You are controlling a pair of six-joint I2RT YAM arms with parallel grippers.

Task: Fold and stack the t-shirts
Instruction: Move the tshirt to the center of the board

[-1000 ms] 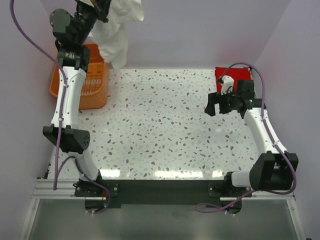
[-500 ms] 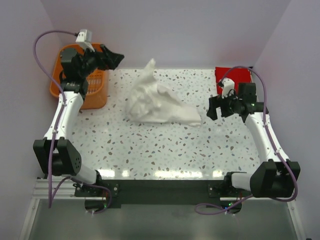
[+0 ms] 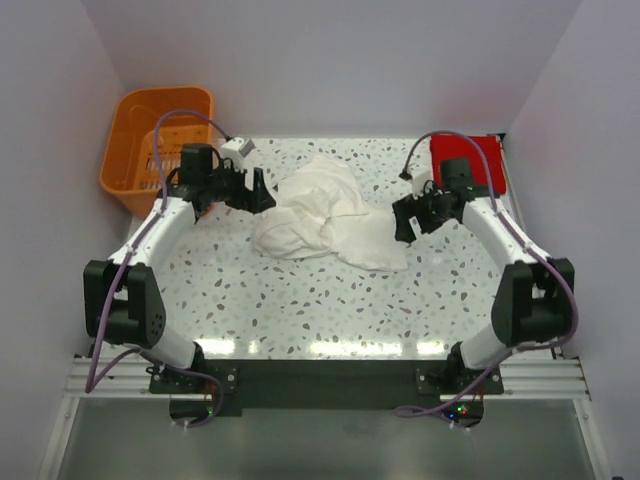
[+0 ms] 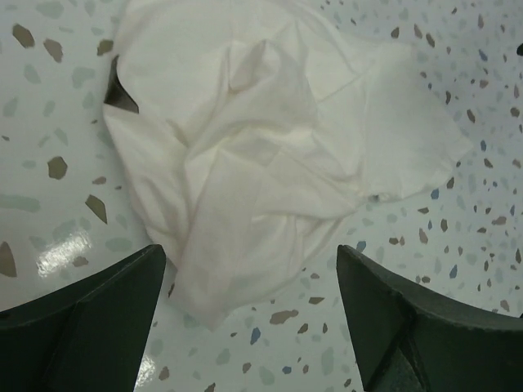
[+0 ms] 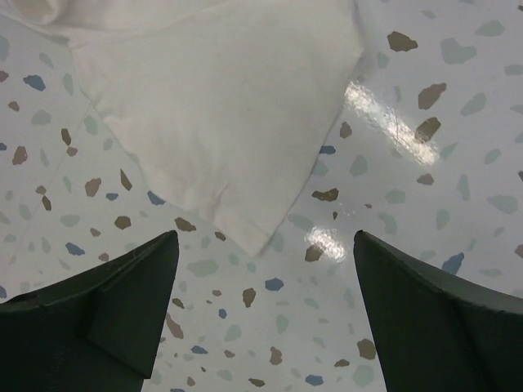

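Top external view: the cream-white t-shirt (image 3: pixel 325 215) lies as a crumpled heap on the table (image 3: pixel 330 300), directly between the two sets of jaws. The left gripper (image 3: pixel 262 192) stands just beside one edge of the heap, jaws spread wide, nothing held. The right gripper (image 3: pixel 402 222) stands at the opposite edge, jaws likewise wide and empty. Whether any fingertip touches cloth cannot be told from above.

Left wrist view: the bunched body of the tee sits ahead of the jaws. A rounded lobe of cloth reaches into the gap between the two dark fingers (image 4: pixel 90 318), with no pinch on it.

Right wrist view: a flat corner with a stitched hem points into the gap between that gripper's fingers (image 5: pixel 425 310), apart from both.

The red t-shirt (image 3: pixel 478 165), a flat square, lies behind the right jaws and is partly covered by the right arm (image 3: pixel 497 232). The orange basket (image 3: pixel 130 150), of slotted plastic, stands behind the left jaws, well apart from them.

Cloth: soft, matte, deeply creased. Table: glossy, speckled, showing lamp glare. Fingers: dark, hard, wedge-shaped.
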